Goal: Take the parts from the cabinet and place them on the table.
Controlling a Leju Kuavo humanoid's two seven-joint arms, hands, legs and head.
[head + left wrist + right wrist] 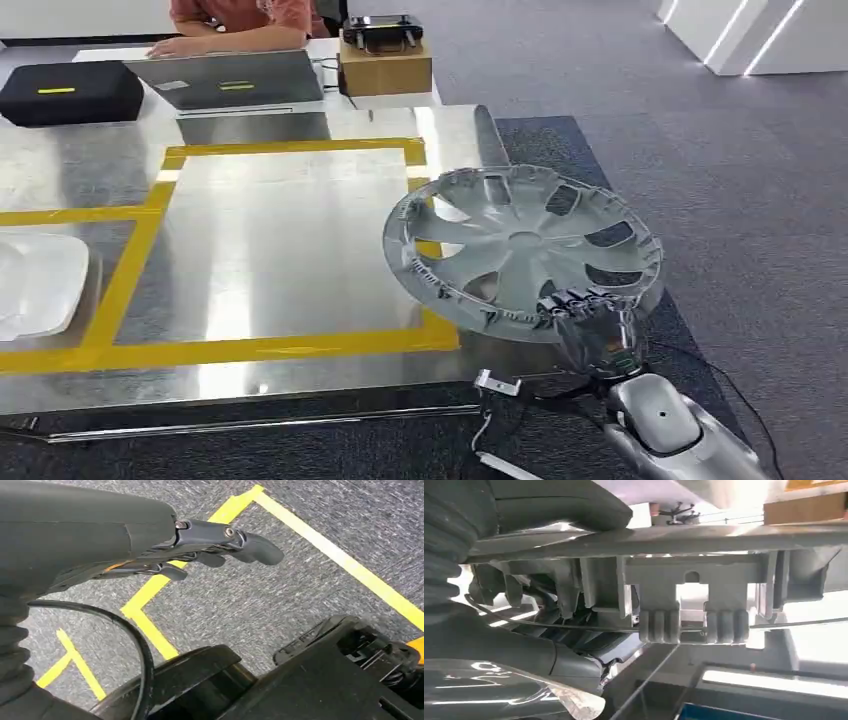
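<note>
— Hubcap status from the head camera?
— I've got my right hand gripping its near rim, cap tilted over the metal table's right edge and the yellow tape square.
— Left wrist?
— Left hand empty, fingers loosely extended over grey carpet.
— Right wrist?
— Fingers clamped on the hubcap's ribbed underside.

white tray cut off at edge, person cropped

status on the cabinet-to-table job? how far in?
Done: a white part already lies on the table at the left. In hand: the right hand holds the silver wheel cover over the table's right edge. Left: set it down. The left hand hangs empty.
</note>
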